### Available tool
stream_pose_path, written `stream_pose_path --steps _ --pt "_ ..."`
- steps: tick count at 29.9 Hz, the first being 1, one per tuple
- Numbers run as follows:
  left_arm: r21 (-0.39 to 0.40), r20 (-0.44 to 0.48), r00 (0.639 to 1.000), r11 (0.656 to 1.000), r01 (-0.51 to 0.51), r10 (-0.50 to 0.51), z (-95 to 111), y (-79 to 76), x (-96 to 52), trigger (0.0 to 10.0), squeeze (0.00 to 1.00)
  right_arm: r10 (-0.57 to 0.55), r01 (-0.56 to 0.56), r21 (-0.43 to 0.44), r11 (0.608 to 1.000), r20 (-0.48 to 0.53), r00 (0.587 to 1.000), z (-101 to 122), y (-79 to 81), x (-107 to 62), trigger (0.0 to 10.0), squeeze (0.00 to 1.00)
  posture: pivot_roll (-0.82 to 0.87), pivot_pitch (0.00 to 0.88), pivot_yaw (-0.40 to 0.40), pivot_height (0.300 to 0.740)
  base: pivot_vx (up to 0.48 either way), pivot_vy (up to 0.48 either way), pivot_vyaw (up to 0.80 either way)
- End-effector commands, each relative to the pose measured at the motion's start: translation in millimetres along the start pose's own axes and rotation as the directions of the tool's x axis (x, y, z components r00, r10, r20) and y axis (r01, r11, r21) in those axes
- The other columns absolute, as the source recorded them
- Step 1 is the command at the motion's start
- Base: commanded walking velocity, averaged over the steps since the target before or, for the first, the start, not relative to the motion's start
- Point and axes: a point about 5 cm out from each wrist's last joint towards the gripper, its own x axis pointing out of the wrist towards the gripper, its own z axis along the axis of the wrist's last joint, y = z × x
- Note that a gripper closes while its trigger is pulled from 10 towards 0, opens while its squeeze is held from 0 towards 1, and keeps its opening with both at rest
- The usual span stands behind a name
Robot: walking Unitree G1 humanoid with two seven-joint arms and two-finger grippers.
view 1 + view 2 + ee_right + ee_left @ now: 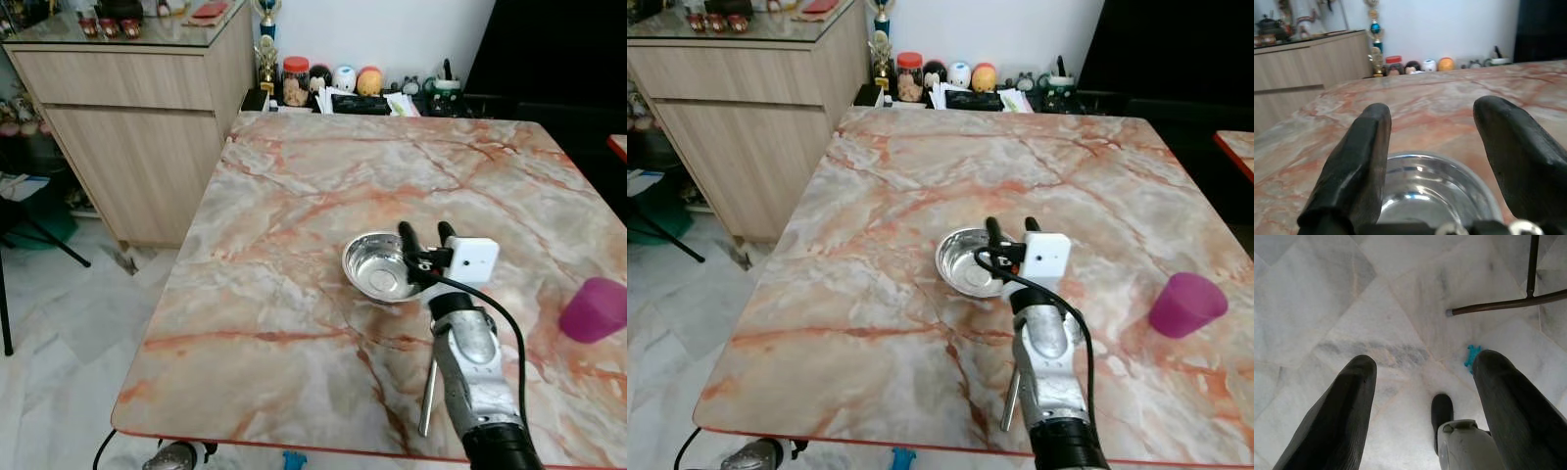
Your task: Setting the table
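A small shiny steel bowl (pixel 377 267) sits on the marble table (pixel 294 196), near its middle. My right gripper (pixel 426 235) hovers over the bowl's right rim, open, with its two black fingers (pixel 1359 161) apart and nothing between them; the bowl (pixel 1430 188) lies just below them. A metal utensil (pixel 428 397) lies on the table beside my right forearm, near the front edge. A purple cup (pixel 594 309) stands at the table's right. My left gripper (pixel 1422 406) hangs open over the floor.
A wooden sideboard (pixel 137 117) stands left of the table. Jars, a trophy and small figures (pixel 323 83) line the far wall behind the table. A chair leg (pixel 1508 303) and a blue scrap (pixel 1471 357) are on the tiled floor.
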Motion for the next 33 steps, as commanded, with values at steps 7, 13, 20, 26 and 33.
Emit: stream_pose_path --steps 7,13,20,26,33 --pt "0.006 -0.025 1.000 1.000 -0.003 0.003 -5.9 0.9 -1.0 10.0 0.00 -0.095 0.098 0.061 0.993 -0.040 0.995 4.2 -14.7 3.0 10.0 1.00 -0.02 0.000 -0.006 0.740 0.000 0.000 0.00" --pt "-0.014 -0.054 0.998 0.999 -0.035 0.034 -16.0 9.0 -3.6 10.0 0.00 -0.142 0.158 0.120 0.980 -0.133 0.981 -6.1 -21.1 0.7 10.0 0.00 -0.01 0.000 -0.006 0.740 0.000 0.000 0.00" --pt "-0.016 -0.051 0.998 0.999 -0.033 0.032 -13.0 7.0 -2.7 10.0 0.00 -0.099 0.159 0.211 0.964 -0.269 0.958 -19.3 -18.7 2.0 10.0 0.00 -0.01 0.000 -0.006 0.740 0.000 0.000 0.00" --pt "-0.016 -0.048 0.998 0.999 -0.032 0.031 -12.3 6.8 -2.6 10.0 0.00 -0.063 0.144 0.236 0.961 -0.321 0.945 -21.0 -17.0 9.0 10.0 0.00 -0.01 0.000 -0.009 0.740 0.000 0.000 0.00" --pt "-0.016 -0.048 0.998 0.999 -0.031 0.030 -12.5 6.7 -2.6 10.0 0.00 -0.033 0.125 0.260 0.958 -0.332 0.943 -19.5 -14.5 13.0 10.0 0.00 0.00 0.000 -0.010 0.740 0.000 0.000 0.00"
